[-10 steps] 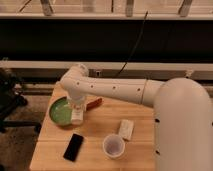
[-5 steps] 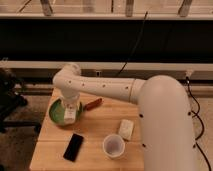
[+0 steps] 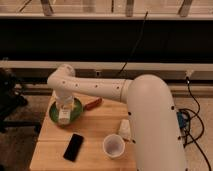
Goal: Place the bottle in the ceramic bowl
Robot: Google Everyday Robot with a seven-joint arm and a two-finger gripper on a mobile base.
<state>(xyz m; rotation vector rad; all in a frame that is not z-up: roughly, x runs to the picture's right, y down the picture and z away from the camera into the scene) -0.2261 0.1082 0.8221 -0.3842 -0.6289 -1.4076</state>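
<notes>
The green ceramic bowl [image 3: 76, 113] sits at the table's back left corner. My gripper [image 3: 64, 107] hangs straight down over the bowl, at the end of the white arm that reaches in from the right. It is letting go of the small white bottle [image 3: 64, 117], which stands upright below it, inside the bowl's outline. I cannot tell whether the bottle's base touches the bowl's floor. The arm hides the back part of the bowl.
A reddish-orange object [image 3: 93, 104] lies just right of the bowl. A black phone [image 3: 73, 147] lies at the front left. A white cup [image 3: 114, 146] stands at the front middle, with a pale packet [image 3: 123, 128] behind it. The wooden table [image 3: 95, 125] ends close on the left.
My gripper has carried the bottle leftward from the bowl's right rim to over the bowl's middle, and slightly lower.
</notes>
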